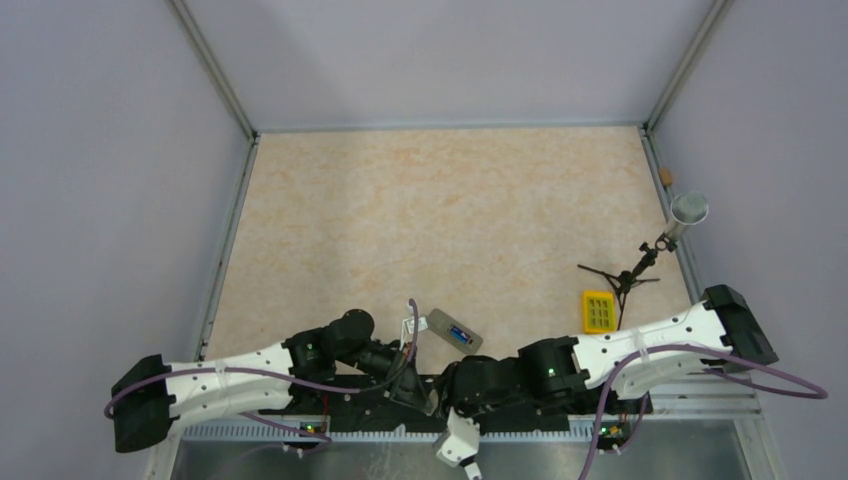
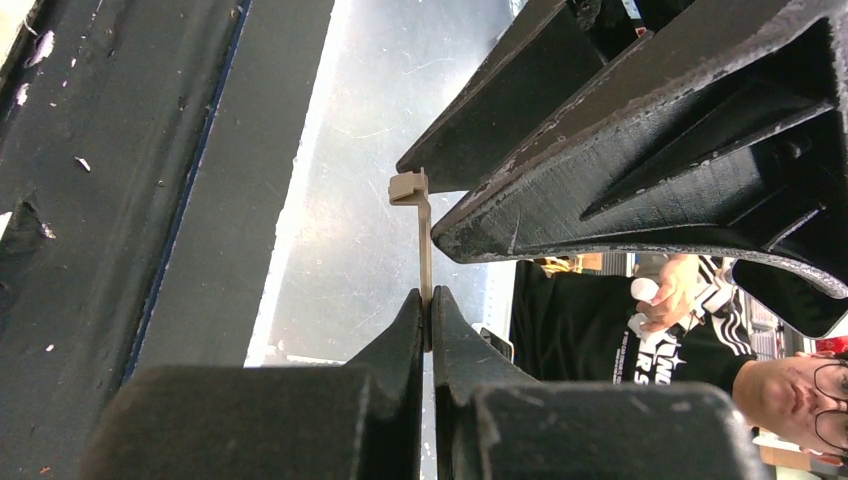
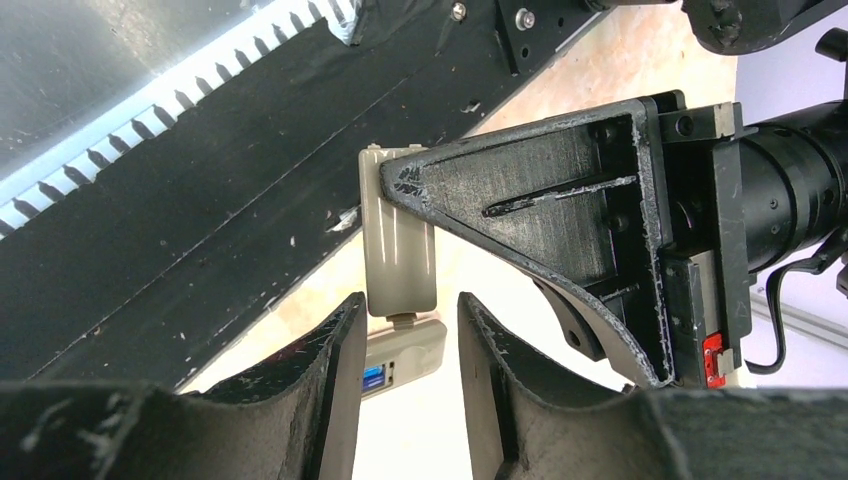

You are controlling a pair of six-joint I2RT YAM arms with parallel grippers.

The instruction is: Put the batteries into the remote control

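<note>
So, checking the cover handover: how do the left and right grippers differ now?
The left gripper has its jaws shut on the thin beige cover; the right gripper has its jaws apart, gripping nothing. The left clamps the cover's plain end; the right only straddles its tabbed end. Both are black, close to the remote control.

The right end effector (image 3: pixel 410 297) hides much of the remote control (image 3: pixel 418 350).

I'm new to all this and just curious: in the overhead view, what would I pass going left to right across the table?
left arm → remote control → yellow grid piece → grey microphone head. The right arm overlaps several of these, so it is left out.
</note>
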